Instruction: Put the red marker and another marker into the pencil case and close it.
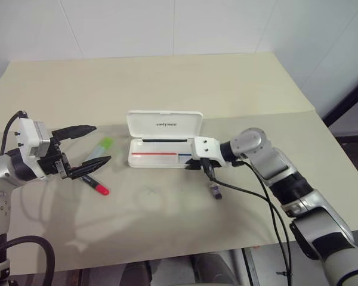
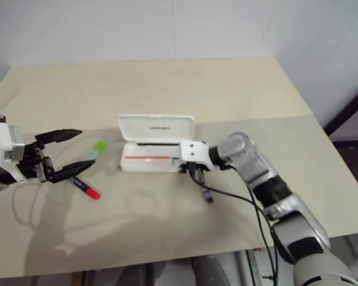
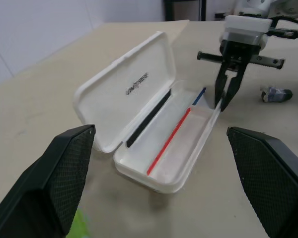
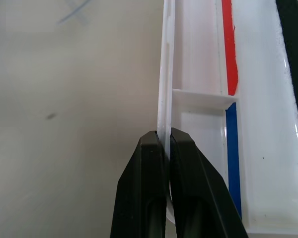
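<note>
— Two markers lie on the worktop towards its left edge, neither in the case yet. Nearest the front edge is the red marker (image 1: 97, 186), its red cap pointing at the front; just behind it lies the green-capped marker (image 1: 101, 148).

— And the left gripper (image 1: 83, 150)?

— It hangs over that pair with its fingers spread wide, holding nothing. One finger crosses above the red marker's barrel; I cannot tell if it touches.

— Where is the pencil case (image 1: 161, 140)?

— Mid-worktop, lid standing open, tray with the red and blue stripe bare inside. The right gripper (image 4: 164, 141) is pinched tight on the tray's front wall near its right end. A small dark stubby object (image 1: 215, 190) lies just in front of that end.

— What could go wrong?

— That pinch is on a thin plastic rim. If the right arm drags or twists, I judge the light case could slide, tip or snap shut before anything goes in. On the left, the markers lie close together, so closing carelessly could nudge one away or roll it towards the front edge.
</note>
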Tool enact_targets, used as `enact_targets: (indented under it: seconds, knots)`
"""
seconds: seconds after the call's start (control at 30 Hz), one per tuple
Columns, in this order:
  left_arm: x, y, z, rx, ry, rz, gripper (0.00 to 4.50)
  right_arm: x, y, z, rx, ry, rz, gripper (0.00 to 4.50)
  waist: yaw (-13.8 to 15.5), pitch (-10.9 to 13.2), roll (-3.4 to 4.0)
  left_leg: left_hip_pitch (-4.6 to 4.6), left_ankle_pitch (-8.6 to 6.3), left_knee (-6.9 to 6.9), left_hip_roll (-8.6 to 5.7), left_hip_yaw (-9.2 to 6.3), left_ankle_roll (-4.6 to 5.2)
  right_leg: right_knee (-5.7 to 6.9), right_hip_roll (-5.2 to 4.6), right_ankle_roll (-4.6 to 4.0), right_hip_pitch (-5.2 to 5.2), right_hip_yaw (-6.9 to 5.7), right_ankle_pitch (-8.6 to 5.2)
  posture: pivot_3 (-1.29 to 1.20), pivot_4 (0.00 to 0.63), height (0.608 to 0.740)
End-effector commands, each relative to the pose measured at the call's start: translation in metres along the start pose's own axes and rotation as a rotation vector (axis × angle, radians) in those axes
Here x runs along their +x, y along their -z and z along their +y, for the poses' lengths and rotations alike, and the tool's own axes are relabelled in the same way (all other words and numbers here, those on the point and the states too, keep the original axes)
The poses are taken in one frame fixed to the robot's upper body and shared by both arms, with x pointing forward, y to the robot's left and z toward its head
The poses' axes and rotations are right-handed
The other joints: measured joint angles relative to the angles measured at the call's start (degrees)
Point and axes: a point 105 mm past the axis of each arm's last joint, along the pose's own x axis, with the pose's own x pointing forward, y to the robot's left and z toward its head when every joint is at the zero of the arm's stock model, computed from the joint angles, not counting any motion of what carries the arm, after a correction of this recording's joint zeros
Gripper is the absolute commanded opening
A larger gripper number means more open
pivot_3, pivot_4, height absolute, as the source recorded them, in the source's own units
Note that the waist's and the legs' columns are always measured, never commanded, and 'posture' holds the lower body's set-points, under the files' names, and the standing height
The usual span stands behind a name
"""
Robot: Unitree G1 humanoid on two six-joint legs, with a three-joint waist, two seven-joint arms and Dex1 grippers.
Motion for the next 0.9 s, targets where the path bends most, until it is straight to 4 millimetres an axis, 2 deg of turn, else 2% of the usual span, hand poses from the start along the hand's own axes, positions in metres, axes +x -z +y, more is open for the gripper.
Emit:
enact_targets:
  seconds: [0.03,0.23,0.37,0.57,0.87,0.9]
  knots:
    - [0.001,-0.007,-0.003,0.019,0.019,-0.021,4.5,-0.017,-0.014,0.011,-0.045,0.005,-0.044,0.04,0.1,0.0,0.0,0.0,0.0,0.0,0.0,-0.01,0.0,0.01,0.01,0.0,0.0,0.0,0.0,0.0,0.15,0.74]
    - [-0.005,-0.001,-0.016,-0.038,0.063,-0.001,4.5,-0.02,-0.012,0.032,-0.017,-0.019,-0.054,0.04,0.0,0.0,-0.04,0.03,0.0,0.02,0.01,0.01,0.0,0.03,0.01,0.0,0.01,0.02,0.0,0.0,0.15,0.74]
    - [-0.006,0.0,-0.017,-0.052,0.065,0.005,4.5,-0.017,-0.009,0.044,-0.003,-0.034,-0.043,0.04,0.2,0.1,-0.1,0.03,0.0,0.04,0.0,-0.01,0.0,0.02,0.01,-0.02,0.02,0.0,-0.02,0.0,0.15,0.74]
    - [-0.004,-0.002,-0.017,-0.055,0.088,0.011,4.5,-0.01,-0.011,0.054,0.012,-0.048,-0.057,0.04,0.3,0.1,-0.12,0.03,0.0,0.04,0.0,-0.01,0.0,0.01,0.0,-0.03,0.03,0.0,-0.02,0.0,0.15,0.74]
    - [-0.004,-0.004,-0.017,-0.054,0.122,0.027,4.5,-0.004,-0.005,0.061,0.032,-0.07,-0.063,0.04,0.2,0.1,-0.14,0.03,0.0,0.03,-0.01,0.0,0.0,-0.02,0.01,-0.04,0.02,0.01,-0.03,0.0,0.15,0.74]
    - [-0.003,-0.004,-0.018,-0.055,0.128,0.026,4.5,-0.003,-0.005,0.061,0.033,-0.072,-0.068,0.29,0.3,0.1,-0.14,0.03,0.0,0.03,0.0,0.0,0.0,-0.02,0.01,-0.04,0.02,0.01,-0.03,0.0,0.15,0.74]
